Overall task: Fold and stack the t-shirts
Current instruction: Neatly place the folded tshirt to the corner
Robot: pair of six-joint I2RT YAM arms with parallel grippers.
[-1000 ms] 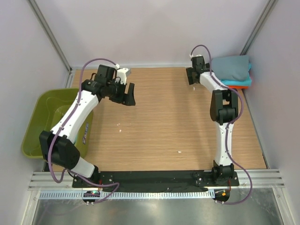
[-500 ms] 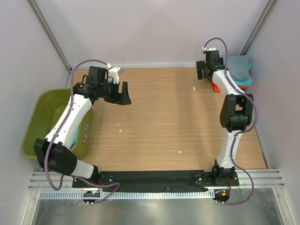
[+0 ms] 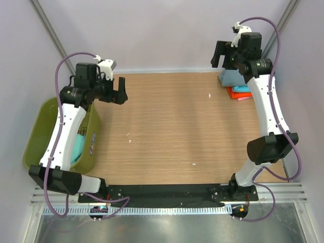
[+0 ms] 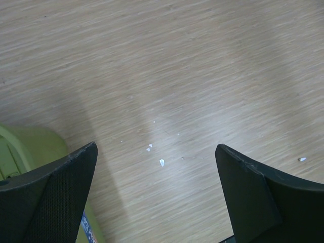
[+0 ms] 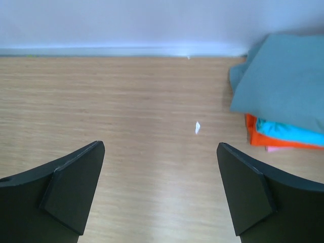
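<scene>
A folded stack of t-shirts sits at the table's back right corner: a slate blue-grey one point(image 5: 283, 76) on top, then turquoise point(image 5: 291, 132), orange point(image 5: 260, 137) and pink point(image 5: 278, 149). In the top view the stack point(image 3: 234, 81) is partly hidden under my right arm. My right gripper point(image 3: 225, 55) is open and empty, held high just left of the stack; its view point(image 5: 159, 147) shows bare wood between the jaws. My left gripper point(image 3: 116, 93) is open and empty above the table's back left, with bare wood between its jaws point(image 4: 156, 148). A turquoise cloth point(image 3: 78, 147) lies in the tub.
An olive-green plastic tub point(image 3: 38, 136) stands off the table's left edge; its rim shows in the left wrist view point(image 4: 25, 144). Small white specks point(image 4: 161, 162) lie on the wooden table point(image 3: 172, 126). Walls close the back and both sides.
My left arm swung left and back, toward the tub. My right arm rose and moved back, just left of the stack of shirts. Both grippers stayed open and empty.
</scene>
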